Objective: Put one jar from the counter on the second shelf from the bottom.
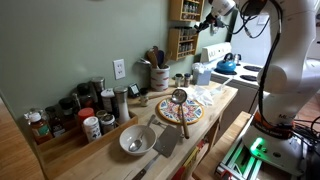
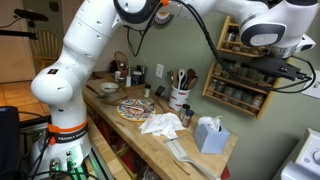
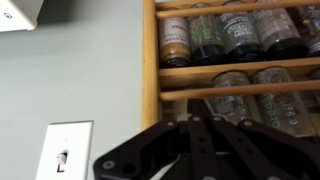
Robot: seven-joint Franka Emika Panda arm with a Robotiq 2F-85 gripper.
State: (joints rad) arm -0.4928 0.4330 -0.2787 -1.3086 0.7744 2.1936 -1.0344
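Visitor: Jars look tiny. Where's your hand, and is it holding one?

Me: My gripper [image 3: 192, 122] is up at the spice rack [image 1: 183, 30] on the wall, at the far end of the counter [image 1: 100, 160]. The wrist view only shows the black linkage bunched up in front of the shelves, but the jaws are closed, and not on a jar. The loose jars [image 1: 181, 79] I can make out sit on the counter by the utensil crock [image 1: 159, 77], below the rack.

Visitor: How would one handle?

Me: My guess is light, stiff, smooth glass, so a bit slippery, and breakable if dropped. I'd pinch across the body just under the dark lid and keep it upright. The second shelf from the bottom [image 2: 240, 72] looks narrow, with a rail across the front and jars already along it. So it'd want a free gap, a lift over the rail, and a gentle set-down.
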